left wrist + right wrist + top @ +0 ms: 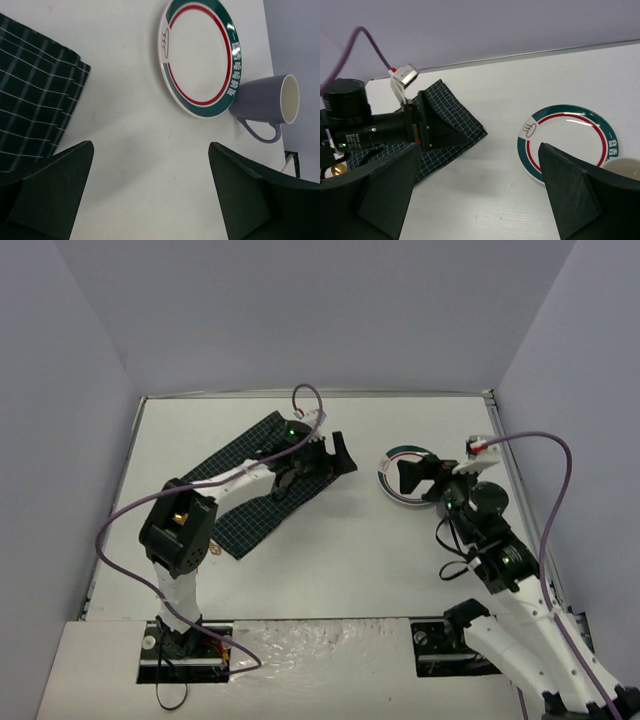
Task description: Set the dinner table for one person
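The white dinner table (340, 560) carries a dark green checked cloth (245, 502) at the left and a white plate with a green and red rim (392, 462) at the right. My left gripper (340, 452) is open and empty, just past the cloth's right end, with its fingers pointing toward the plate. In the left wrist view (150, 150) it hovers over bare table, with the plate (200, 55) and a purple mug (265, 105) beyond. My right gripper (408, 478) is open and empty above the plate's near edge. The right wrist view (477, 150) shows the plate (567, 142) and the cloth (452, 125).
Grey walls enclose the table on three sides. The mug stands against the plate's right side, near the right wall; its rim (626, 169) shows at the right wrist view's edge. Purple cables trail from both wrists.
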Robot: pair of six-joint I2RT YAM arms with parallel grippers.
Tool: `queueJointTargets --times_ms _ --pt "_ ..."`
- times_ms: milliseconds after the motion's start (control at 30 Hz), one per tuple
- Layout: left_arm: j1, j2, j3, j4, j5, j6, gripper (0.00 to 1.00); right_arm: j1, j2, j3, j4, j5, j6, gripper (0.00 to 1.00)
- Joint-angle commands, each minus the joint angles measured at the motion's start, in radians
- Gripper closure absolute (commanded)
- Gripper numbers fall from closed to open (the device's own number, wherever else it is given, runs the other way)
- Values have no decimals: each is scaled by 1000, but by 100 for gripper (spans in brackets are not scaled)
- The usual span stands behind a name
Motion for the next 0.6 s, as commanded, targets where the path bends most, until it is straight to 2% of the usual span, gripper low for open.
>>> queueJointTargets --times_ms 0,333,567 --pt "-88 56 77 139 -36 -101 3 1 -122 -34 -10 56 13 0" --pt "-197 272 202 238 -145 -267 3 1 -235 -68 -91 36 53 0" --pt "-236 372 262 237 -263 -340 3 1 -270 -72 -131 41 62 0"
